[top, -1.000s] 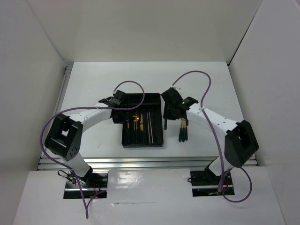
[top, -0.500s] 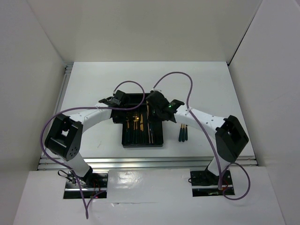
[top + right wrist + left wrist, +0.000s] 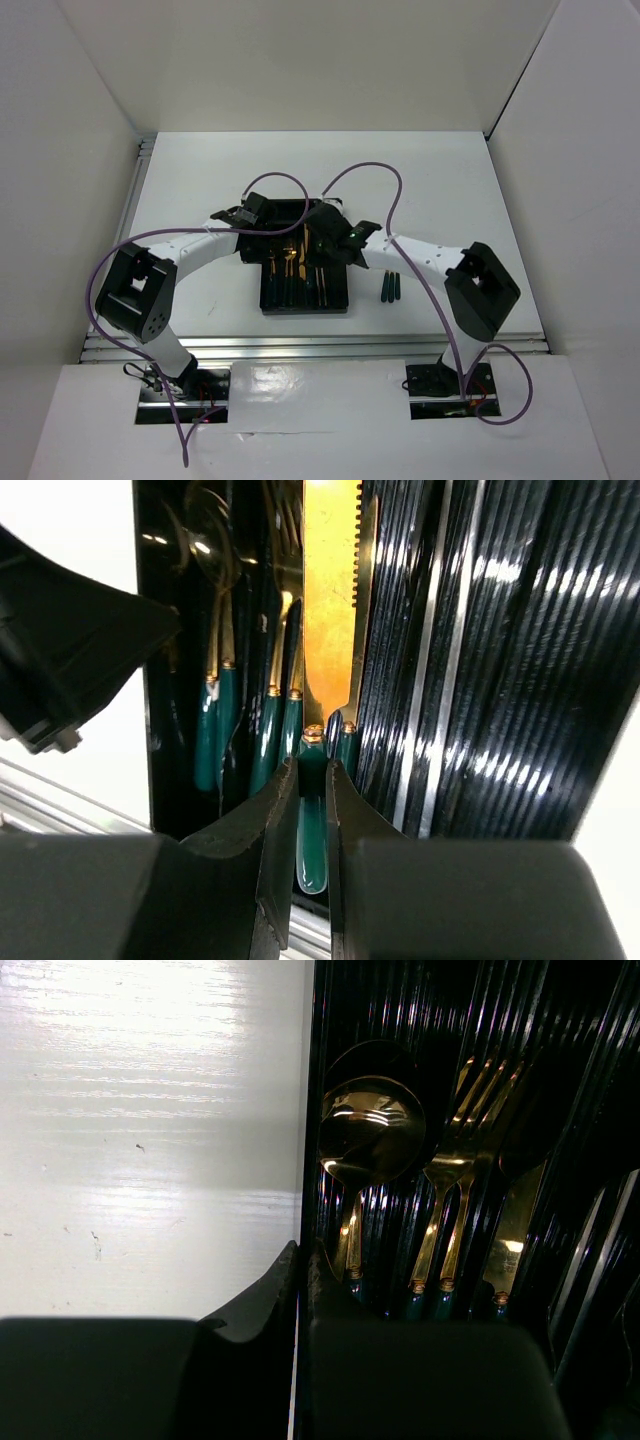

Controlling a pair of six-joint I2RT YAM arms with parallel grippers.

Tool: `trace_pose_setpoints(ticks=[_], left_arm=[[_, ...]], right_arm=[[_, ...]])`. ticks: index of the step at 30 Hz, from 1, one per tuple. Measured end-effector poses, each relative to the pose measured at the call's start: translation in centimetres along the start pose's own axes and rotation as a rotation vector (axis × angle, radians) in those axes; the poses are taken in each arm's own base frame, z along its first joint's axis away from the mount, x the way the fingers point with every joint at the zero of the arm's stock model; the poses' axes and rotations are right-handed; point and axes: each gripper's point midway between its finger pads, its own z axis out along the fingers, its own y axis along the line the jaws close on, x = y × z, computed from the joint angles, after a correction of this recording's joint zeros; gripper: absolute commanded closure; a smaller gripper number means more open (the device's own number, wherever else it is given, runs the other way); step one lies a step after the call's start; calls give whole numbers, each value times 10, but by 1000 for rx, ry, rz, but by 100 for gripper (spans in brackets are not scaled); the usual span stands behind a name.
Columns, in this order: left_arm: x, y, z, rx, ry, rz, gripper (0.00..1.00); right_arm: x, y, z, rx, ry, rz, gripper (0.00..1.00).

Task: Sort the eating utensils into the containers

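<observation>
Placement step: right tool (image 3: pixel 312 772) clamps gold-bladed, green-handled knife (image 3: pixel 330 580) over black plastic cutlery tray (image 3: pixel 305 309), left tool (image 3: pixel 303 1260) pinching its wall; next, probably: lower into compartment, release.

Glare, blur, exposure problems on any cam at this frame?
Top external: soft light, tray interior crushed dark, utensils tiny. Left wrist: table streaked with glare, spoon hotspot, left gripper a dark blur. Right wrist: knife sharp, serrations readable; tray ribs glare white; right gripper slightly soft.
</observation>
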Motion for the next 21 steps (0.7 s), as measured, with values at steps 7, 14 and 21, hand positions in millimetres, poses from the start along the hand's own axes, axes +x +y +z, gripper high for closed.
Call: trace_pose_setpoints(ticks=[7, 14, 21], left_arm=[[0, 0, 0, 0, 0, 0, 100], [0, -1, 0, 5, 3, -1, 100], [1, -1, 0, 7, 3, 0, 100]], right_arm=[[31, -2, 31, 46, 81, 5, 100], [40, 0, 39, 60, 105, 24, 96], [37, 0, 39, 80, 98, 45, 54]])
